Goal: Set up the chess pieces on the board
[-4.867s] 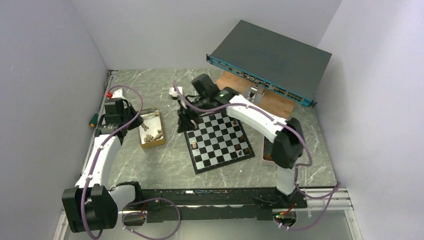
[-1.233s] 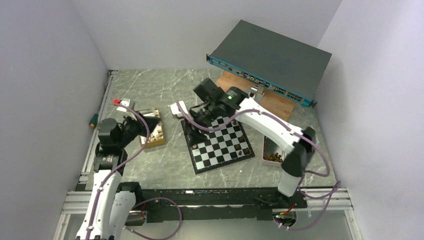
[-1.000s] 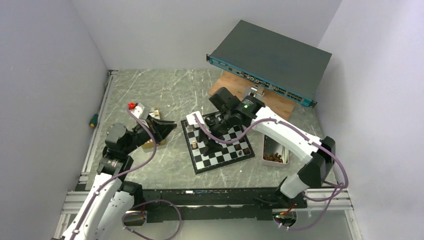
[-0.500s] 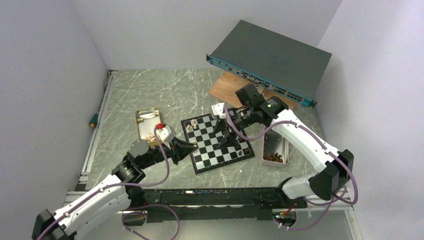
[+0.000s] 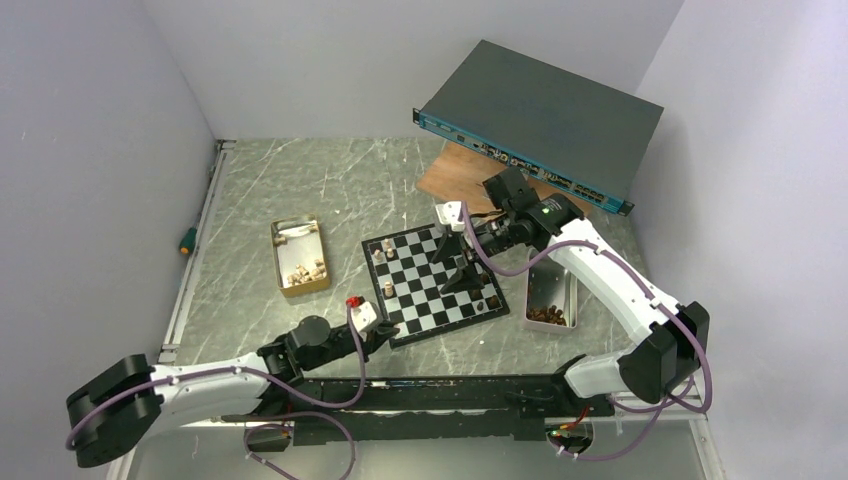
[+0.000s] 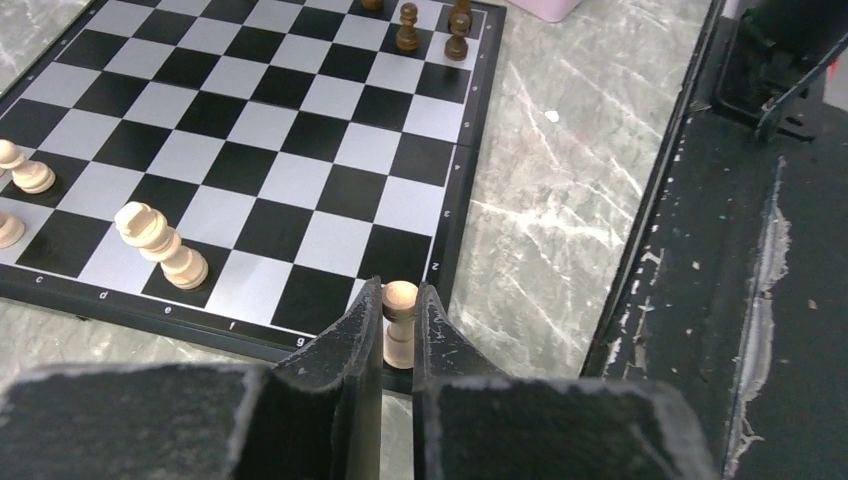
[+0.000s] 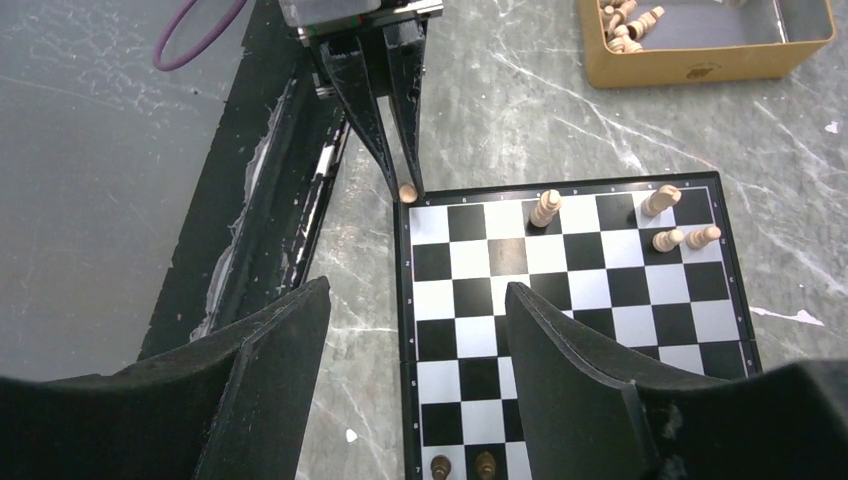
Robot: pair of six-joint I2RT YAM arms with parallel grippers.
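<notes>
One light pawn (image 6: 399,300) pinched in my left end effector (image 6: 398,335).
Lower it upright, centred on a board (image 6: 300,120) square at twelve o'clock.

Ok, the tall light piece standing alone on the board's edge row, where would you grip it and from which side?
Pinch the tall light piece at its slim waist, between head and wide base, coming down from above: it stands upright with bare squares on both sides.

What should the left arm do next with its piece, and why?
Probably ease it forward and down onto the corner square. The left gripper is shut on a light piece at the near border of the board, not yet over a square.
</notes>
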